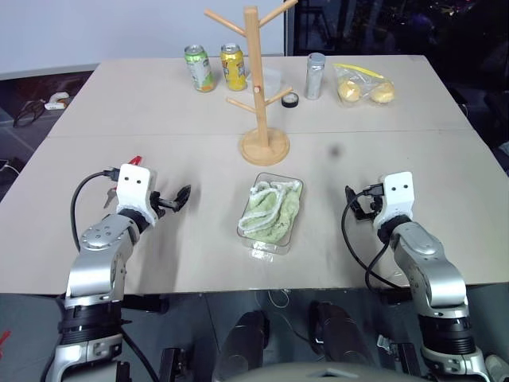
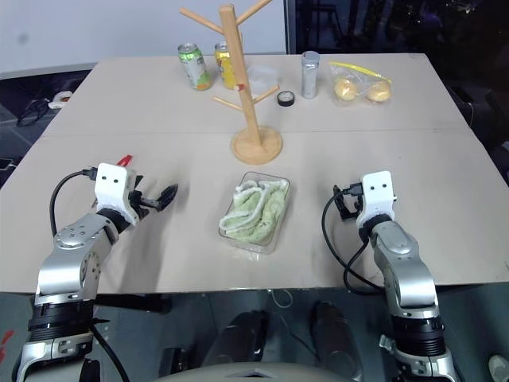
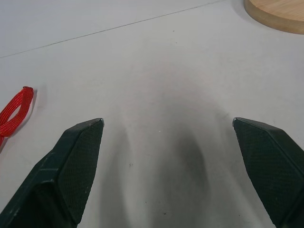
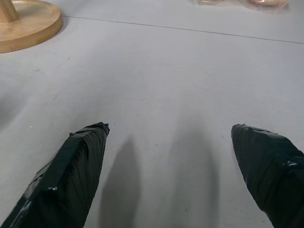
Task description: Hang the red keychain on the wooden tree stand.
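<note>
Two end effectors are ours to report, and both are released, gripping nothing. Our left end effector (image 3: 168, 137) hangs just over the bare worktop (image 1: 159, 111) with its black fingers (image 3: 76, 152) spread wide; our right end effector (image 4: 171, 142) does the same, its fingers (image 4: 83, 152) equally far apart.

We take the wooden tree stand (image 1: 256, 87) as our landmark. Our left end effector sits nearer to us than the stand and off to its left; our right end effector sits nearer to us and off to its right. The red keychain (image 1: 134, 161) lies on the worktop well to the left of the stand, just beside our left wrist on its outer side; in the left wrist view we see its red loop (image 3: 14, 114) flat on the surface, apart from the fingers. We can make out its key in the left eye view.

Between us and the stand's round base sits a clear tray (image 1: 296, 211) holding a pale green cloth (image 1: 270, 208). Behind the stand stand two drink cans (image 1: 200, 68), and to its right a silver can (image 1: 316, 76), a small black roll (image 1: 291, 100) and a clear bag of yellow fruit (image 1: 362, 83).
</note>
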You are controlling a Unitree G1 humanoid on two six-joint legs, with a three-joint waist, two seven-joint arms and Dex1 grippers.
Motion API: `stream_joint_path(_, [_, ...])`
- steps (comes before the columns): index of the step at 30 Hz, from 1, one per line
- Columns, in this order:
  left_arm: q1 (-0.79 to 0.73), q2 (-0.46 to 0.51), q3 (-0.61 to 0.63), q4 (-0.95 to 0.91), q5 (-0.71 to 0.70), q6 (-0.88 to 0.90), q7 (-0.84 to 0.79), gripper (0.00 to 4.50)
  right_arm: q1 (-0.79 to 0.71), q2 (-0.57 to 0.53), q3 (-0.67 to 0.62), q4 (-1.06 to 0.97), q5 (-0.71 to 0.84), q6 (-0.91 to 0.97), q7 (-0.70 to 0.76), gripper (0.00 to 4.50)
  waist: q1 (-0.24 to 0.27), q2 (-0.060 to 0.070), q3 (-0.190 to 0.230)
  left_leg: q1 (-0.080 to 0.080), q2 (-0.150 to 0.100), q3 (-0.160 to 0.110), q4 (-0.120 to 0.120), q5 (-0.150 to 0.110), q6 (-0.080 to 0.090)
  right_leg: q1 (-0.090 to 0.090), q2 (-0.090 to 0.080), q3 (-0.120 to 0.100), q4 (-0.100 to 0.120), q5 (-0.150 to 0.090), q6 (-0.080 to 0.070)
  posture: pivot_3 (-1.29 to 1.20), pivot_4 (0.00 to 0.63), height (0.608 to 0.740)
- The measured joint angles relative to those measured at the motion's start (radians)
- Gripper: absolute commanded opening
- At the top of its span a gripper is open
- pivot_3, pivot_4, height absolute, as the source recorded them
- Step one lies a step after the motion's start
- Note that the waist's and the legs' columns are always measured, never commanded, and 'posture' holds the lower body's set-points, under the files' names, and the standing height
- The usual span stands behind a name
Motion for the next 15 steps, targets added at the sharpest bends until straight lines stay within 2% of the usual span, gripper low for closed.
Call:
stream_joint_path(3, [0.0, 0.007, -0.001, 0.011, -0.008, -0.013, -0.041, 4.5, -0.005, -0.022, 0.0, -0.007, 0.021, 0.032, 0.03, 4.42, 0.0, 0.0, 0.0, 0.0, 0.0, 0.0, 0.0, 0.0, 0.0, 0.0, 0.0, 0.0, 0.0, 0.0, 0.0, 0.0, 0.15, 0.74])
stream_joint_path(6, [0.006, 0.101, -0.001, 0.006, -0.12, -0.008, -0.256, 4.5, -0.073, -0.134, -0.014, -0.054, 0.134, 0.224, 0.144, 4.42, -0.006, -0.001, 0.001, -0.002, 0.0, 0.0, 0.001, 0.0, 0.0, -0.001, 0.0, 0.0, 0.0, 0.0, -0.001, 0.0, 0.15, 0.74])
stream_joint_path(8, [0.005, 0.172, 0.001, -0.026, -0.189, 0.006, -0.397, 4.5, -0.154, -0.158, -0.052, -0.086, 0.231, 0.388, 0.187, 4.42, -0.013, -0.002, 0.002, -0.001, 0.0, 0.0, 0.001, 0.0, 0.0, -0.001, 0.0, 0.0, 0.001, 0.0, -0.002, 0.0, 0.15, 0.74])
stream_joint_path(10, [-0.023, 0.242, -0.007, -0.056, -0.242, 0.018, -0.521, 4.5, -0.271, -0.121, -0.113, -0.091, 0.322, 0.581, 0.192, 4.42, -0.017, -0.002, 0.002, 0.0, 0.001, 0.001, 0.001, 0.0, 0.0, -0.001, 0.001, 0.0, 0.002, -0.002, -0.006, 0.0, 0.15, 0.74])
stream_joint_path(13, [-0.116, 0.32, -0.033, -0.08, -0.31, 0.054, -0.66, 4.5, -0.478, 0.011, -0.212, -0.074, 0.391, 0.909, 0.155, 4.42, -0.019, -0.001, 0.002, -0.001, 0.002, 0.0, 0.0, 0.0, 0.0, -0.002, 0.004, -0.001, 0.002, 0.001, -0.006, 0.0, 0.15, 0.74])
stream_joint_path(15, [-0.141, 0.334, -0.048, -0.09, -0.324, 0.069, -0.693, 4.5, -0.51, 0.049, -0.23, -0.054, 0.411, 0.978, 0.126, 4.42, -0.017, -0.001, 0.001, -0.001, 0.002, -0.001, 0.0, 0.0, 0.0, -0.002, 0.004, -0.001, 0.001, 0.002, -0.004, 0.0, 0.15, 0.74])
